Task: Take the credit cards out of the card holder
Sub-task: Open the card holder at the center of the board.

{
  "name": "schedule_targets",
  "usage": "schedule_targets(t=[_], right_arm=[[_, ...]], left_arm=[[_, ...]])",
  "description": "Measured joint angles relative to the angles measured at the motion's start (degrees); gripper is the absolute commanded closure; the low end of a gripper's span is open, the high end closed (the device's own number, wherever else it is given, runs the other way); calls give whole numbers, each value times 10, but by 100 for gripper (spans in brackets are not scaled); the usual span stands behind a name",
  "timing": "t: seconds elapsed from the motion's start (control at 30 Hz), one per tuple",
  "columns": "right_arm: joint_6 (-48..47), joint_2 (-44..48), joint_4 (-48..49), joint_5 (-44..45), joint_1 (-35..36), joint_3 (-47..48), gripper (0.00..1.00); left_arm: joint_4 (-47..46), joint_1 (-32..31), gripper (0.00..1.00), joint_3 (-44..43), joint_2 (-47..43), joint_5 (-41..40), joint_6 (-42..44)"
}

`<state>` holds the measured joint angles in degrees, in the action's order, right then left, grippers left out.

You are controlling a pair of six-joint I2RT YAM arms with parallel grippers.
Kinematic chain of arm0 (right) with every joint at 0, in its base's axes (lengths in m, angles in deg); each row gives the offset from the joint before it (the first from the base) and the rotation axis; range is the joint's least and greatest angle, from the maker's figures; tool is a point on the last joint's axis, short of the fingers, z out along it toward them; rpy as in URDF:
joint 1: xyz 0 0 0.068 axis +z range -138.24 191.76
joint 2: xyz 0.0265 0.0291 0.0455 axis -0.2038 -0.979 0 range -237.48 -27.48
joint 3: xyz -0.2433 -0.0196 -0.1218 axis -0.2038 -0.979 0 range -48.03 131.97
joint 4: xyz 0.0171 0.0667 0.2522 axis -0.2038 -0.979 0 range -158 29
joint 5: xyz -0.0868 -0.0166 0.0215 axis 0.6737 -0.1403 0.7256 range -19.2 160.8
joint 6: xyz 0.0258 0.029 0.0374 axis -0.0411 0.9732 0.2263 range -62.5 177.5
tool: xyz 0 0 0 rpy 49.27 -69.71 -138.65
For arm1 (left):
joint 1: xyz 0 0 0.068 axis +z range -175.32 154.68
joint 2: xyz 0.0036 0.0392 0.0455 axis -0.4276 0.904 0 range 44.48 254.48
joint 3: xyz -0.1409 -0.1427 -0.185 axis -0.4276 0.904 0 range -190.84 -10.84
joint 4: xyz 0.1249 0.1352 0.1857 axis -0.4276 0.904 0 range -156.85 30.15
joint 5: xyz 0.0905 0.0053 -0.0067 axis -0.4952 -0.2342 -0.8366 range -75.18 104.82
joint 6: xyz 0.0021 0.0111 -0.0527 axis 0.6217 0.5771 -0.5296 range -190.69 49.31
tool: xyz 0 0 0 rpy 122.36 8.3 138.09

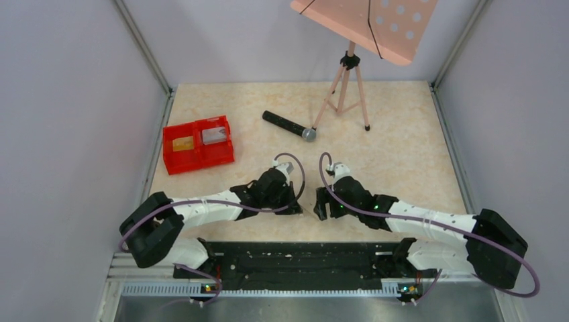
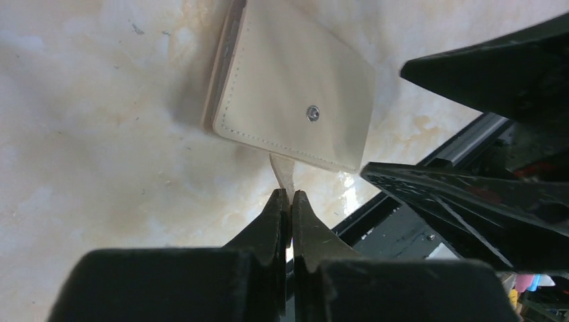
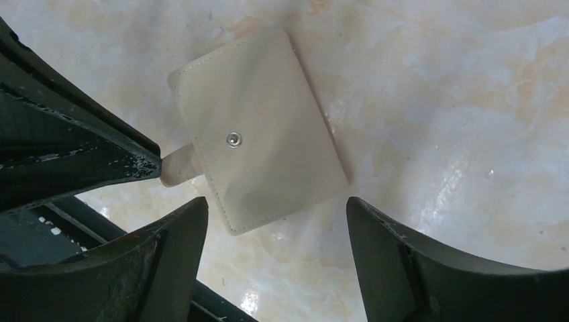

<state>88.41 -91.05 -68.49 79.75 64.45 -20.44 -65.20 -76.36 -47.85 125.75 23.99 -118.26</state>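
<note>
On the beige marbled table (image 1: 402,134), a pink music stand (image 1: 366,23) on a tripod stood at the far side. Near the front edge, the left arm (image 1: 201,211) and right arm (image 1: 429,218) reached inward until their wrists almost met at the middle. A red tray (image 1: 201,158) with two compartments sat to the far left, well apart from the arms. A black microphone (image 1: 287,124) lay between the tray and the tripod's feet. The card holder (image 2: 295,94), pale cream in the wrist views, lay closed and flat on the table between the two grippers; from above it could not be made out. Of the credit cards, a gold card (image 1: 182,143) lay in the tray's left compartment and a grey card (image 1: 213,135) in its right one. The right gripper (image 3: 276,201) hung just above the card holder with its jaws spread wide, one finger to each side of a corner, holding nothing. The left gripper (image 2: 290,196) had its jaws pressed together on a narrow tab (image 2: 283,173) that stuck out from the card holder's edge. A small metal snap (image 3: 233,139) showed on the top panel.
</note>
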Motion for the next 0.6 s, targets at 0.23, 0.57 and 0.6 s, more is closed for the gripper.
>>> schedule_targets(t=[0.23,0.57,0.6], right_arm=[[-32,-28,48,-17,0,3,20],[-54,-54,71,-18,0,3,25],[-54,-54,71,-15,0,3,28]], left_arm=[[-47,0,100,19,-45,0,-5],[-61,0,100,24,-50,-1,-9],[-61,0,100,24,-50,-1,-9]])
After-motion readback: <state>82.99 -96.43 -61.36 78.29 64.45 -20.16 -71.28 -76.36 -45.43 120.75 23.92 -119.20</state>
